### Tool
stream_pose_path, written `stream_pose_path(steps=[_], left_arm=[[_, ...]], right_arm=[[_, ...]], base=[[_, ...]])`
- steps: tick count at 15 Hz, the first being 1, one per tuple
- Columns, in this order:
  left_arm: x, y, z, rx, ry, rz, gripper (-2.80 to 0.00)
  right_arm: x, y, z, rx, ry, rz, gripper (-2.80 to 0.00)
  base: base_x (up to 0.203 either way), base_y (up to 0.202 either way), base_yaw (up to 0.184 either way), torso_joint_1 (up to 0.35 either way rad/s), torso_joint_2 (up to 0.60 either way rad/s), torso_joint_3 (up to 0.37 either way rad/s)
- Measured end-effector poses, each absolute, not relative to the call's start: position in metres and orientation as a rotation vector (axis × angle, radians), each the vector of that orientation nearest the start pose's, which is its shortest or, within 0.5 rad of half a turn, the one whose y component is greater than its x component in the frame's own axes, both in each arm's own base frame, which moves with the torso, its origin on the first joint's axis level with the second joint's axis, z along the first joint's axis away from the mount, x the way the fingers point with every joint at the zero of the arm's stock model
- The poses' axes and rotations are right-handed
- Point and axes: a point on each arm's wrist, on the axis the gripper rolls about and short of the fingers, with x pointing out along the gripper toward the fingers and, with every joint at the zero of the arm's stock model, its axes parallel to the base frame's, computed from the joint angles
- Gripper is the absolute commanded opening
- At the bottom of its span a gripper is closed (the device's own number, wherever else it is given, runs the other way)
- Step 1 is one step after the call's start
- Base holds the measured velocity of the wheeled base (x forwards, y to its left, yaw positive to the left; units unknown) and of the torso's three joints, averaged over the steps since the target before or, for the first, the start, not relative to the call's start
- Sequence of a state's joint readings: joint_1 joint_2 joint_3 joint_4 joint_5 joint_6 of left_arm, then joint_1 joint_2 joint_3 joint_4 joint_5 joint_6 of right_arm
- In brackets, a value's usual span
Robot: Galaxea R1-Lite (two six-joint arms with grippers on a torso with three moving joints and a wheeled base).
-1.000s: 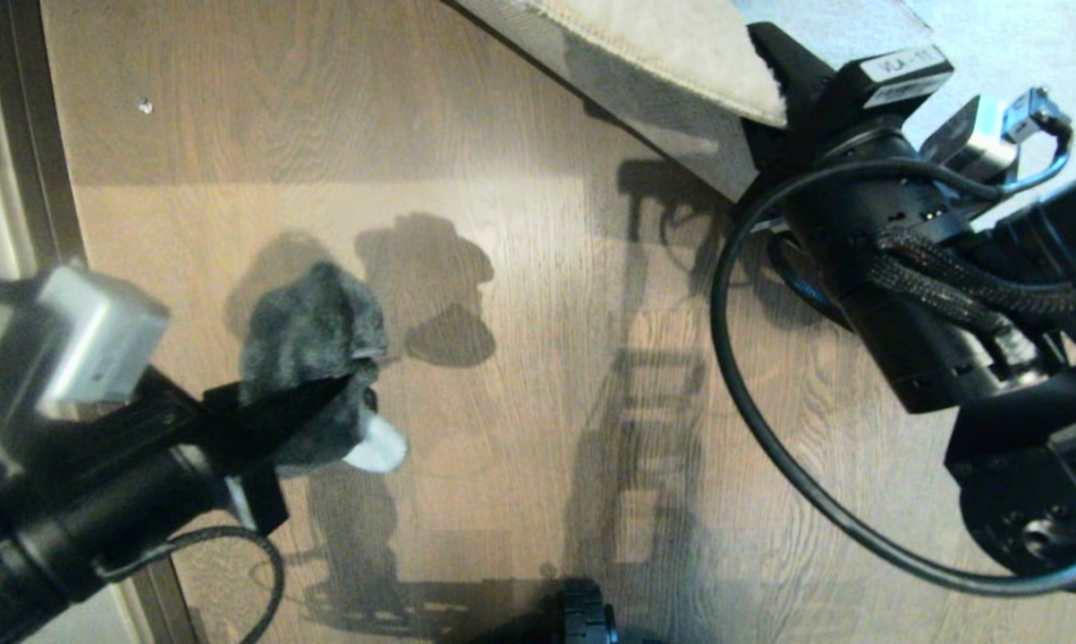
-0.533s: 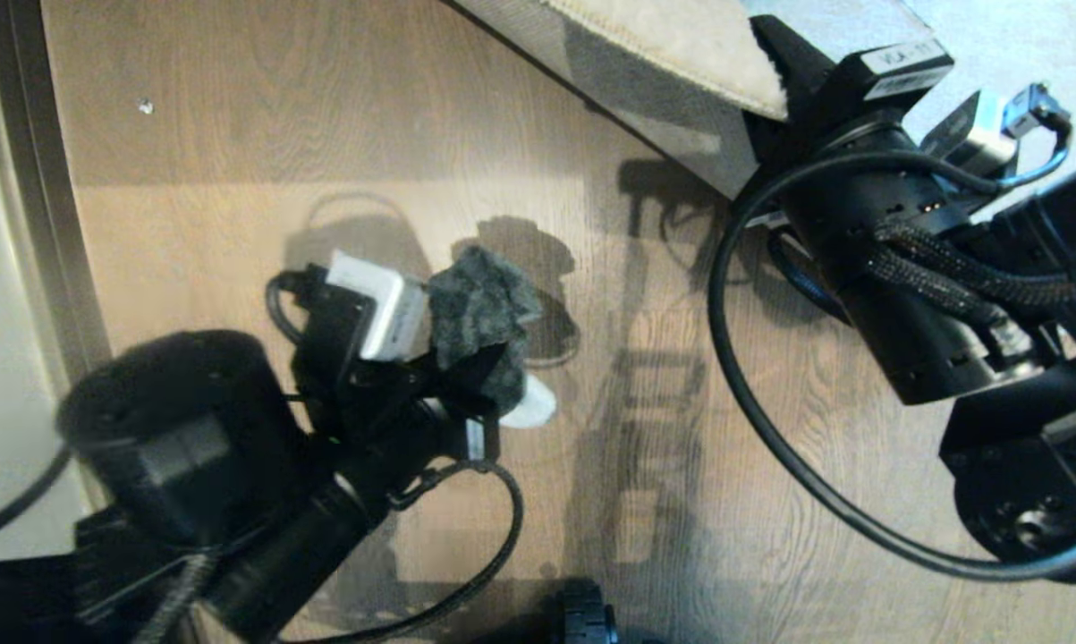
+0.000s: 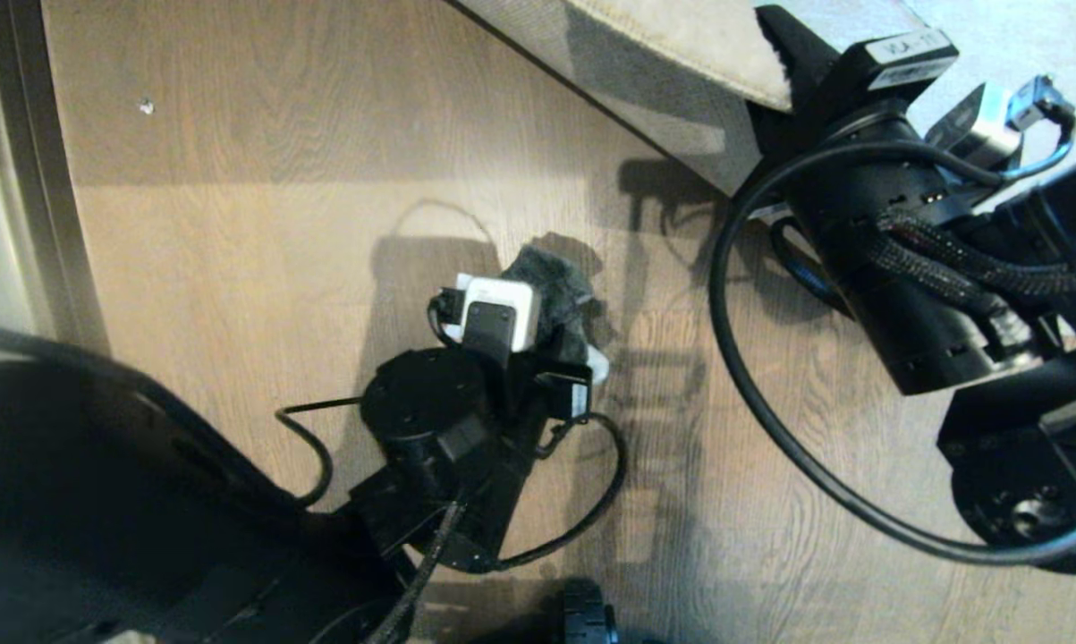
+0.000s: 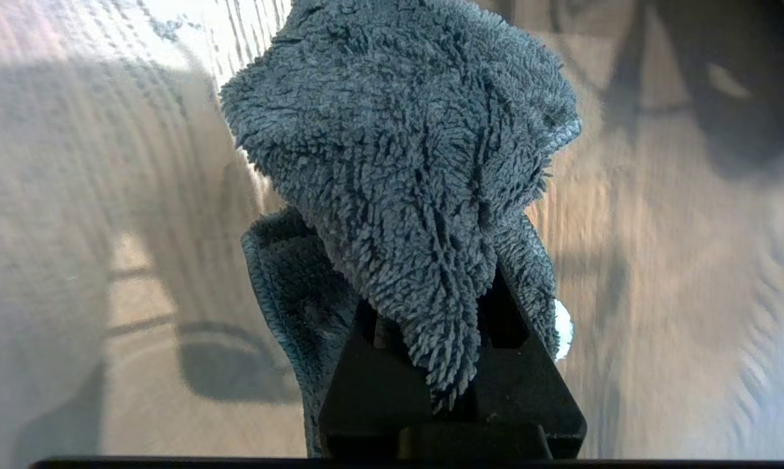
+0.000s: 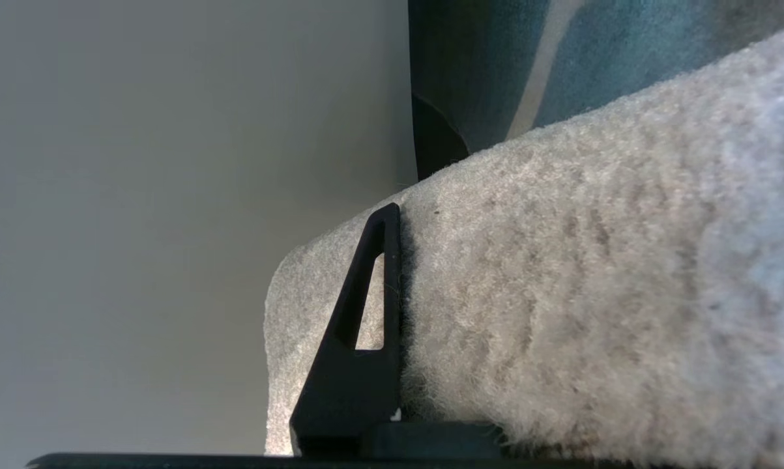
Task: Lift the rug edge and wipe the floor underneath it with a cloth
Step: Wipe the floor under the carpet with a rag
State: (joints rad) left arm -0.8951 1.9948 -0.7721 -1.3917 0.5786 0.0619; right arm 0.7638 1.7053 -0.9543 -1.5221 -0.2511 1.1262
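Note:
My right gripper (image 3: 775, 67) at the top right is shut on the rug edge (image 3: 681, 40) and holds it off the floor, cream underside showing. In the right wrist view one black finger (image 5: 365, 326) presses against the grey-beige pile (image 5: 561, 293); the other is hidden behind the rug. My left gripper (image 3: 560, 344) points down at mid-floor, shut on the dark fuzzy cloth (image 3: 551, 282). The cloth (image 4: 405, 150) bulges out beyond the left gripper (image 4: 444, 312), low over the brown wood floor (image 3: 278, 268). Whether it touches the floor I cannot tell.
A pale wall and dark skirting strip (image 3: 19, 179) run down the left side. A small white speck (image 3: 147, 106) lies on the planks. The right arm's black cable (image 3: 734, 402) loops over the floor. A black wheel (image 3: 587, 622) shows at the bottom edge.
My left arm has swung right and forward with the cloth, from the left side to mid-floor near the rug, and turned to point downward. The right gripper has kept its hold on the rug edge.

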Motion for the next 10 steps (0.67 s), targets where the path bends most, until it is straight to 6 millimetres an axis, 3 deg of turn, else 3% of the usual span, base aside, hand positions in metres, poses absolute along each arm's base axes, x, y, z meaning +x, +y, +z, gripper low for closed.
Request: stream_pose_path(steps=[5,10], left_arm=[[0.26,-0.302,0.146,-0.099,-0.175,-0.232,-2.8],[0.277,-0.323,0.132,-0.112,-0.18,-0.178,-2.8]], right_arm=[[0.218,0.195,0.304,1.427,-0.354,0.834,-2.8],[0.222,0.192,0.303,1.422,-0.361,0.818,-2.8]], base=[[0.0,0.0,0.0,0.0,0.0,0.0],[0.0,0.0,0.0,0.0,0.0,0.0]])
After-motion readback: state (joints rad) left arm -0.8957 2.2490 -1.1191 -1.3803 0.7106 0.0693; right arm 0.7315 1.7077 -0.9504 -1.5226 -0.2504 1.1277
